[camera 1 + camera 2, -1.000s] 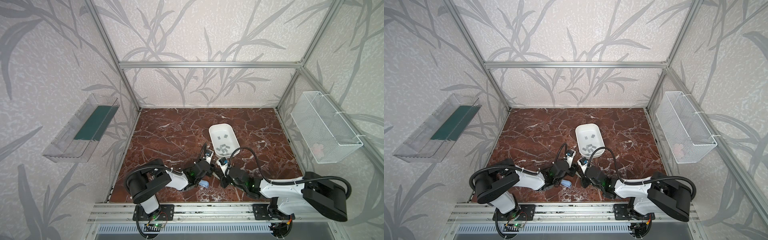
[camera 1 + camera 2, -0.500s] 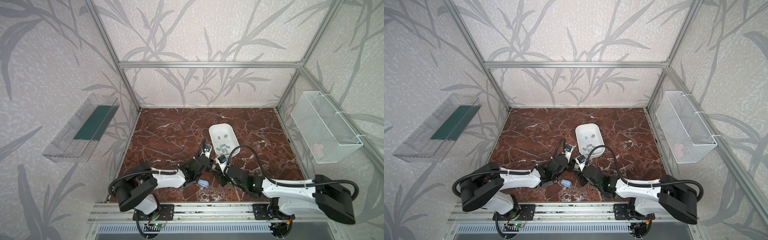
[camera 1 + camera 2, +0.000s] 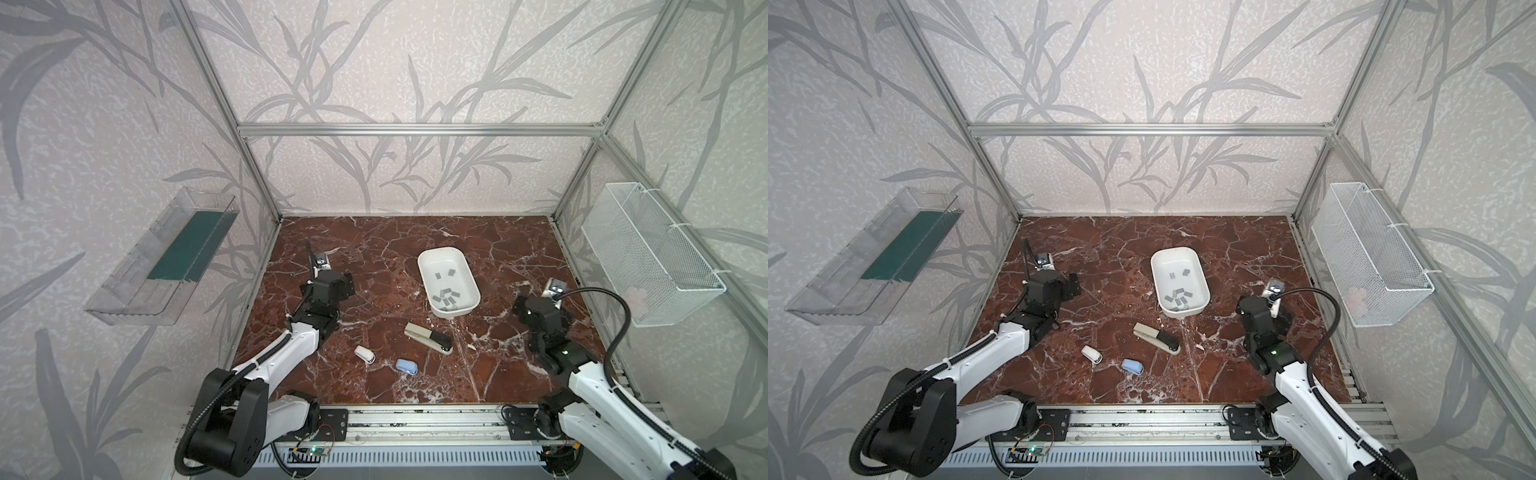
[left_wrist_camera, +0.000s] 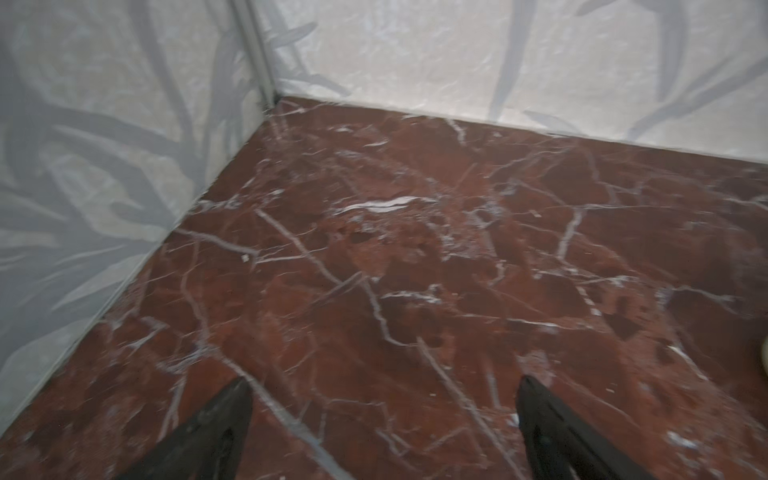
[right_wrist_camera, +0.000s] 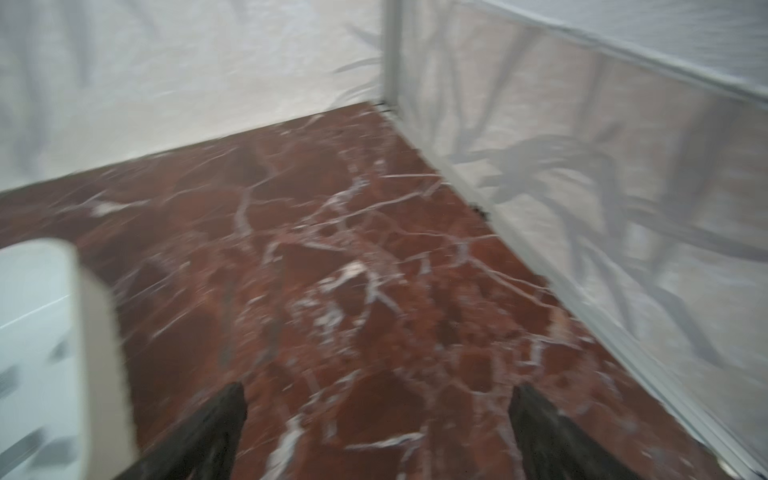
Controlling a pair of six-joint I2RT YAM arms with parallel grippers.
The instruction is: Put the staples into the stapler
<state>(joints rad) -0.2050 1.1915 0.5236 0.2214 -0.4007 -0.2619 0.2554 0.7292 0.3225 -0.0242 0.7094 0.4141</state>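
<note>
Jaws hang apart, empty, on the left arm [image 3: 286,349]. On the bench [image 3: 374,241] the stapler [image 3: 428,337] lies shut; staples [image 3: 448,297] sit in the white tray [image 3: 440,249] just beyond. Right arm [image 3: 594,382]: jaws apart, empty. Loading looks unstarted; next, prise the stapler open.

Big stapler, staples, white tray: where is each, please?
big stapler [image 3: 428,337]: in a top view, middle of its body.
staples [image 3: 446,299]: in a top view, a strip in the cluster.
white tray [image 3: 440,260]: in a top view, bare floor at its far end.

In the right wrist view, the blurred tray [image 5: 95,332] (staples [image 5: 31,442] smeared) is cut off.
</note>
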